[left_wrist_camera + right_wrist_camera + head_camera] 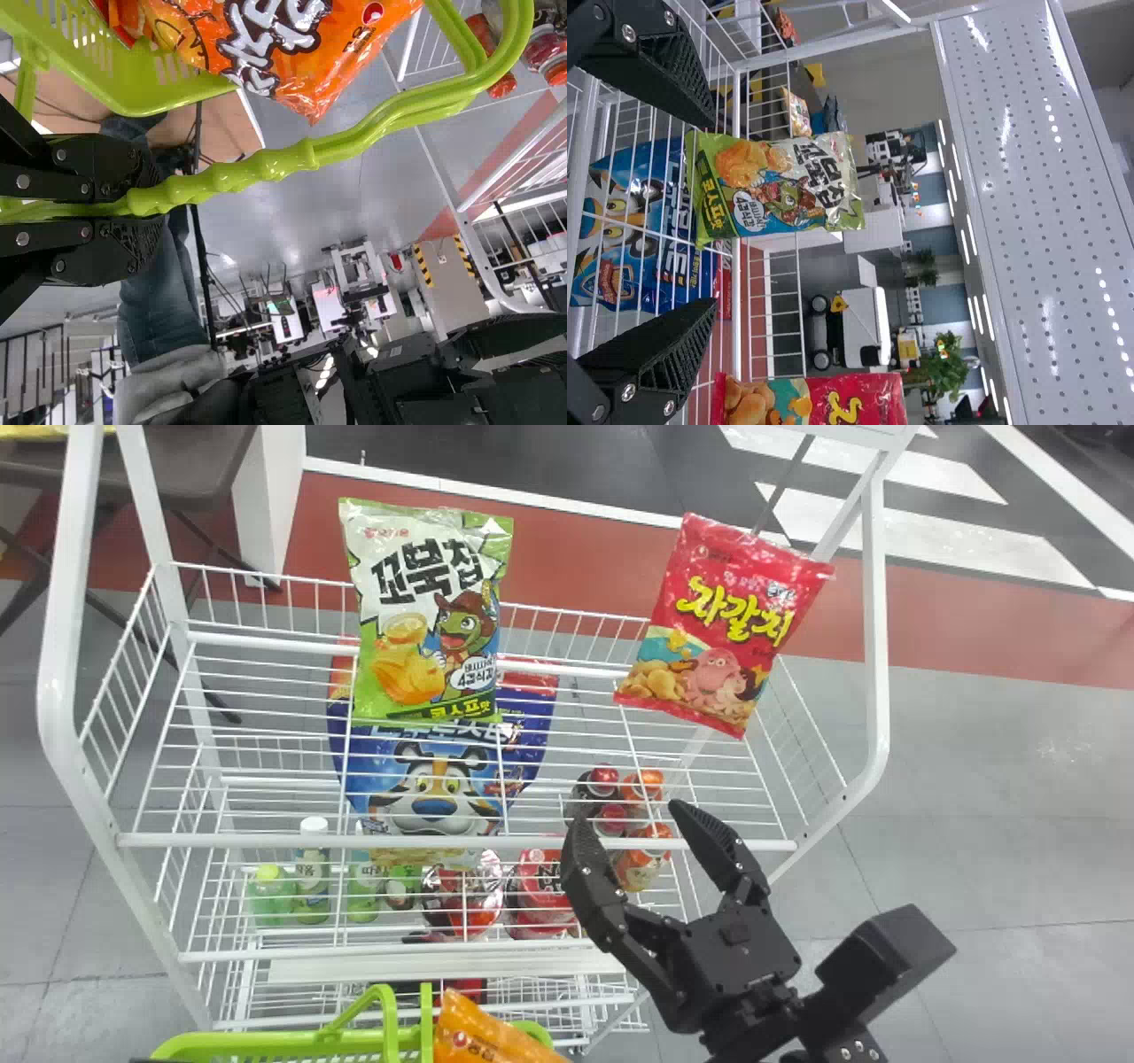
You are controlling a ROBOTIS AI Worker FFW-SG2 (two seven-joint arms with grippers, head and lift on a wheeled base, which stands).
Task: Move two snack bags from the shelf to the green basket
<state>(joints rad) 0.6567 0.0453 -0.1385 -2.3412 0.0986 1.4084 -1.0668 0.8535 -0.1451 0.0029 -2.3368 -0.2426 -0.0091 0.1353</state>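
Note:
The right gripper (633, 828) stands open over the front part of the wire shelf, below the red snack bag (726, 624). A green and white snack bag (430, 611) stands to its left on the top shelf. In the right wrist view the right gripper (700, 217) has nothing between its fingers; the green and white bag (780, 186) is beyond them and the red bag (815, 400) to one side. The green basket (292, 1043) is at the bottom edge, an orange bag (487, 1036) in it. In the left wrist view, the left gripper (146, 204) is shut on the basket's handle (354, 142).
The white wire rack (461, 840) has rails along its front and tall side posts. Its lower level holds a blue cereal bag (434, 779), bottles (310, 868) and red packages (540, 890). A perforated white panel (1036, 177) shows in the right wrist view.

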